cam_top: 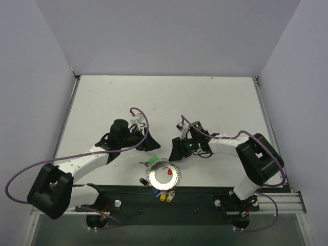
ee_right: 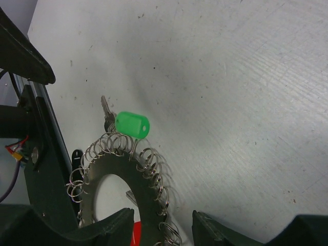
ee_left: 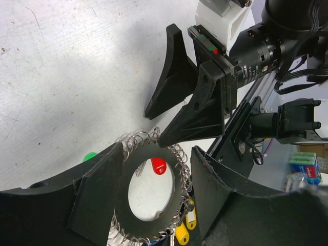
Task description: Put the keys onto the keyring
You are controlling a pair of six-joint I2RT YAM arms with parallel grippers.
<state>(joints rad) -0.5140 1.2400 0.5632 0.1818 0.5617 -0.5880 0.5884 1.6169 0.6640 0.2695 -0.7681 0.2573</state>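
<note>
A white table (cam_top: 205, 102) boxed in by pale lilac walls (cam_top: 169, 36) carries the work. The keyring (cam_top: 164, 176) lies at its 6 o'clock edge, just ahead of the arm bases. Small silver loops fringe the keyring's rim. A green-headed key (cam_top: 152, 161) sits at its 11 o'clock, touching the fringe, though I cannot tell whether it is threaded on. A red tag (cam_top: 168, 172) shows inside the hoop.

In the overhead view the left gripper (ee_left: 157, 148) hangs at the keyring's 11 o'clock and the right gripper (ee_right: 163, 212) at its 1 o'clock, both near it and above it. Each has its jaws parted with nothing between them. From the left wrist, the keyring shows below the gap.

This looks like the approach step, since neither key nor keyring is grasped. The next move likely calls for one gripper to pin the keyring while the other closes squarely on the green-headed key, low to the table.
</note>
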